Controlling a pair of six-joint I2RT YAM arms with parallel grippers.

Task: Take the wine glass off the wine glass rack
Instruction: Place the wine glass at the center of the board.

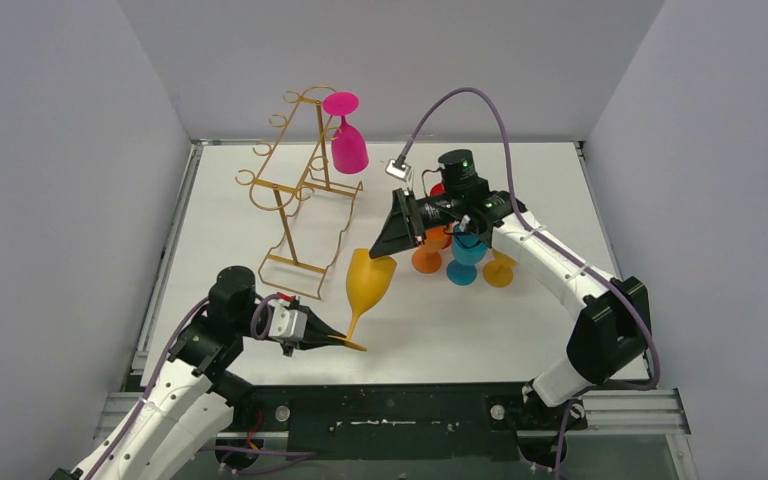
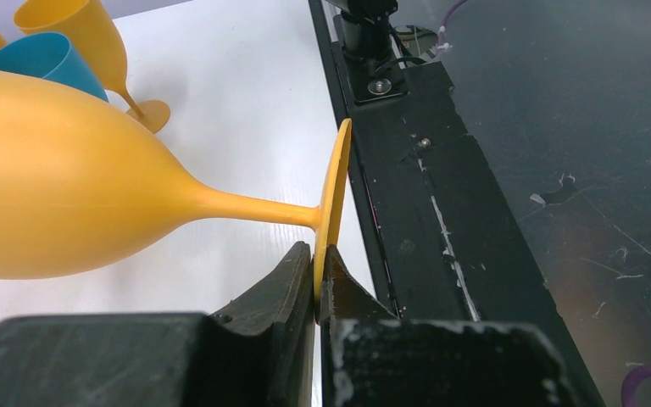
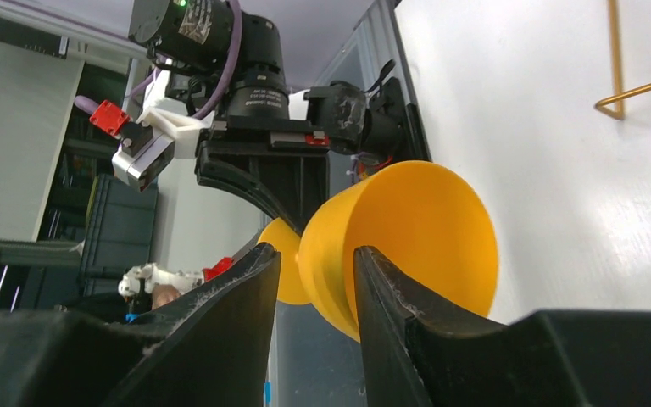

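The gold wire wine glass rack (image 1: 295, 190) stands at the back left, and a pink wine glass (image 1: 346, 140) hangs upside down from its top hook. A yellow wine glass (image 1: 370, 280) is held tilted above the table in front of the rack. My left gripper (image 1: 338, 340) is shut on the thin edge of its foot (image 2: 332, 203). My right gripper (image 1: 378, 250) is at the bowl's mouth, open. One finger (image 3: 390, 297) is inside the bowl (image 3: 424, 229) and the other is outside, with a gap to the wall.
Several upright glasses cluster under the right arm: orange (image 1: 426, 255), teal (image 1: 467, 262), yellow (image 1: 500, 268) and a red one (image 1: 438, 190) behind. The table's black front rail (image 2: 424, 195) runs just beside the held foot. Grey walls close in on three sides.
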